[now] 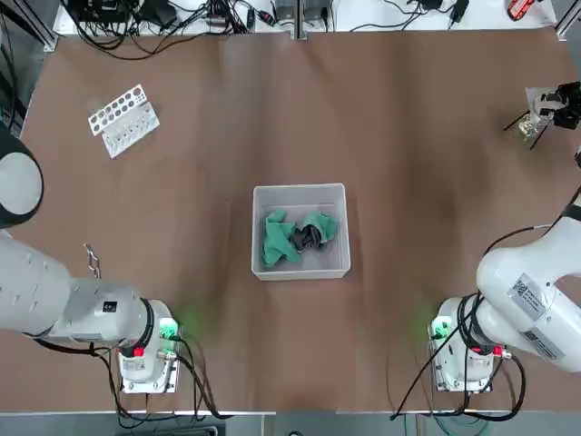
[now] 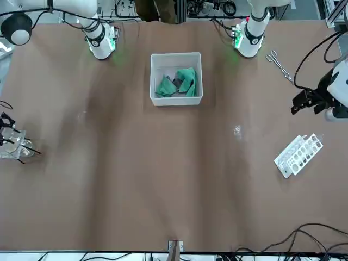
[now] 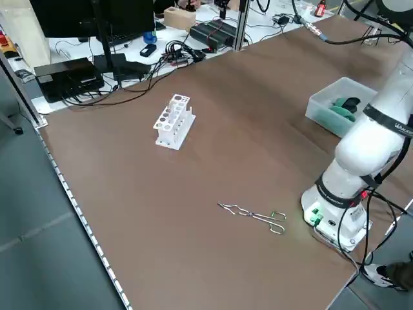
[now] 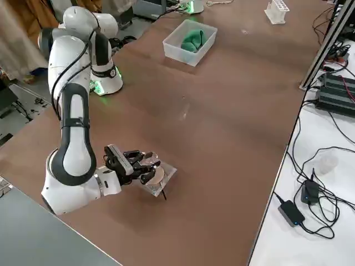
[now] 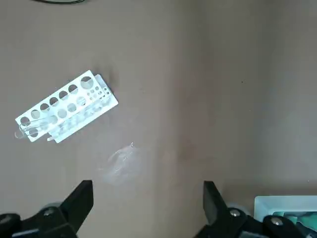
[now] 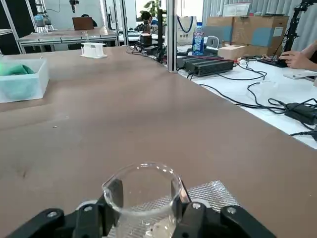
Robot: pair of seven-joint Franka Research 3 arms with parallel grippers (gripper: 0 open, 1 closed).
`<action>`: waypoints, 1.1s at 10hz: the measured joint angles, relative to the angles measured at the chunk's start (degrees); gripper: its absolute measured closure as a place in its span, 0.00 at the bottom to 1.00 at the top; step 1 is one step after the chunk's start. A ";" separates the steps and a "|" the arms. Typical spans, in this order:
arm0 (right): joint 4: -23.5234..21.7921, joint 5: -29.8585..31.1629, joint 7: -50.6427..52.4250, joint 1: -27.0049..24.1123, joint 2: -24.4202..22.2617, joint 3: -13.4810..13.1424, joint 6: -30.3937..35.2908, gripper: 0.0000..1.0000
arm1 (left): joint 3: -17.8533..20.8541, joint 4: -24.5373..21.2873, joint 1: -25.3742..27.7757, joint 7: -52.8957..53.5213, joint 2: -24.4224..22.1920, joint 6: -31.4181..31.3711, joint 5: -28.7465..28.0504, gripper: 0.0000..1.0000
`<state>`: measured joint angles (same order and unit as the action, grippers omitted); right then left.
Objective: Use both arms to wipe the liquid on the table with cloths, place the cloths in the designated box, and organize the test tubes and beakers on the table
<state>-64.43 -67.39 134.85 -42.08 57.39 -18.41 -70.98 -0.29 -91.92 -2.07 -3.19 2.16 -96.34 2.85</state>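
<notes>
- Far left of the table (image 1: 182, 318): white rack (image 1: 124, 120) with round holes, lying tilted. One thin test tube (image 5: 30, 128) looks to sit in its end holes, hard to be sure.
- Metal tongs (image 1: 92, 261) lie flat just in front of the left arm's base.
- Left gripper (image 5: 148, 208) hangs high over the bare patch between rack and box, fingers spread wide, nothing in them. Arm looks parked.
- Centre: the box (image 1: 300, 193) holds both green cloths (image 1: 283, 238) plus some small dark item I can't identify. No wet patch that I can see, so wiping and binning look done.
- Far right edge: right gripper (image 6: 146, 210) is at the beaker (image 6: 143, 191), which stands upright on a raised silvery mesh mat (image 6: 213, 194). Fingers sit either side of the glass, half closed on it. Reads as a grip, though the beaker isn't off the mat.
- Key relation: beaker is right between the right fingers, mouth up, and well apart from box and rack. The right arm is the only one near it.
- My guess for the next step: open the fingers and leave the beaker on the mesh. Thin glass, so it could slip.
</notes>
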 joint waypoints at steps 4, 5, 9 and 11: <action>0.22 -0.06 0.01 -0.24 0.00 0.12 -0.62 0.49 | -0.03 -0.07 0.00 0.00 0.04 0.00 0.00 0.02; 0.23 -0.08 0.01 -0.29 0.00 0.17 -0.72 0.42 | -0.03 -0.07 0.00 -0.01 0.04 0.00 0.00 0.02; 0.40 -0.07 -0.32 -0.54 0.00 0.82 -1.01 0.00 | -0.08 -0.09 0.00 -0.03 0.06 0.00 0.00 0.02; 1.41 0.14 -0.56 -2.95 -0.22 0.56 -1.01 0.00 | -0.09 -0.09 0.00 -0.09 0.07 0.00 0.00 0.02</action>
<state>-63.02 -67.25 134.29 -45.04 57.17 -17.85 -71.98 -0.38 -92.01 -2.08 -3.27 2.23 -96.33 2.85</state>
